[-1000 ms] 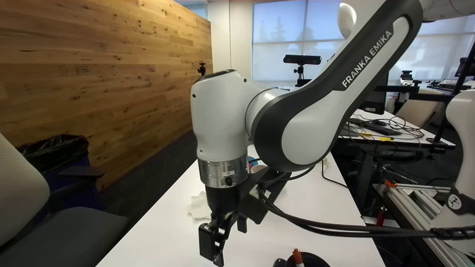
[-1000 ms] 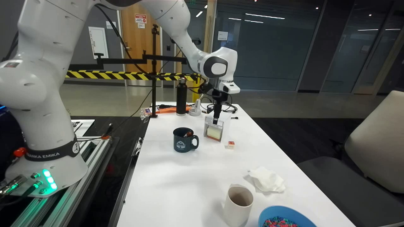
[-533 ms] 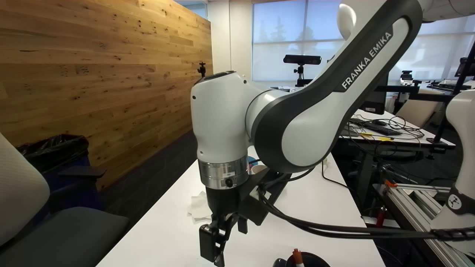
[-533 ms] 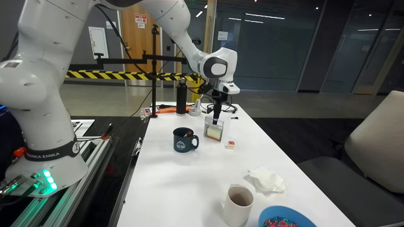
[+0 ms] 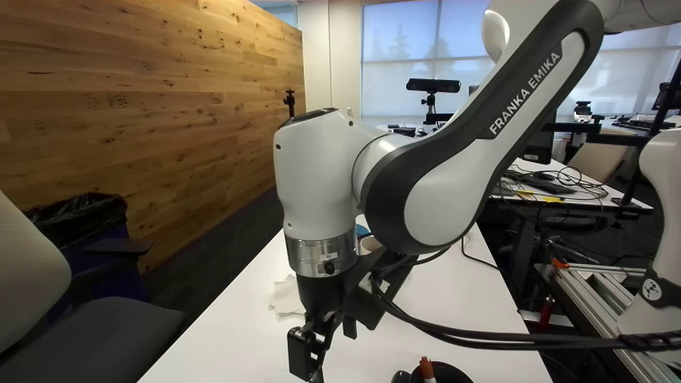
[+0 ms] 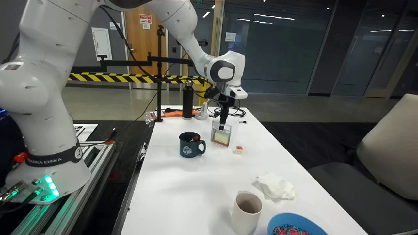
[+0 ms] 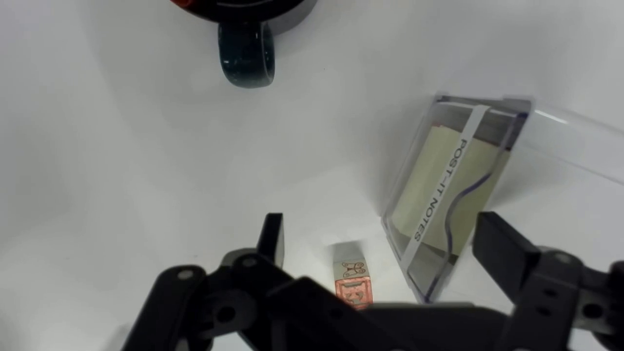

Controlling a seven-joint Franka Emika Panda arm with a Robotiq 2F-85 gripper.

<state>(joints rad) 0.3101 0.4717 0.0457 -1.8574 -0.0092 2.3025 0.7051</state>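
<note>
Wrist view: claw [image 7: 379, 226] stood spread, pinching nothing, near clear note holder [image 7: 441, 187]; contact unclear. Holder walls penned yellow pad [image 7: 424, 180], presumably keeping it squared. In exterior view, holder and letter block [image 6: 239, 150] sat nearer right edge of worktop [image 6: 183, 192] than mug [image 6: 188, 147].

My white table [image 6: 176, 195] and its load

In an exterior view I see a dark mug [image 6: 189, 148] left of centre; a clear Post-it holder [image 6: 221, 137] and lettered block [image 6: 239, 150] mid-frame; crumpled paper [image 6: 276, 186], beige cup [image 6: 245, 218] and blue bowl [image 6: 295, 218] toward lower right; black bottle [image 6: 187, 101] above centre.
</note>
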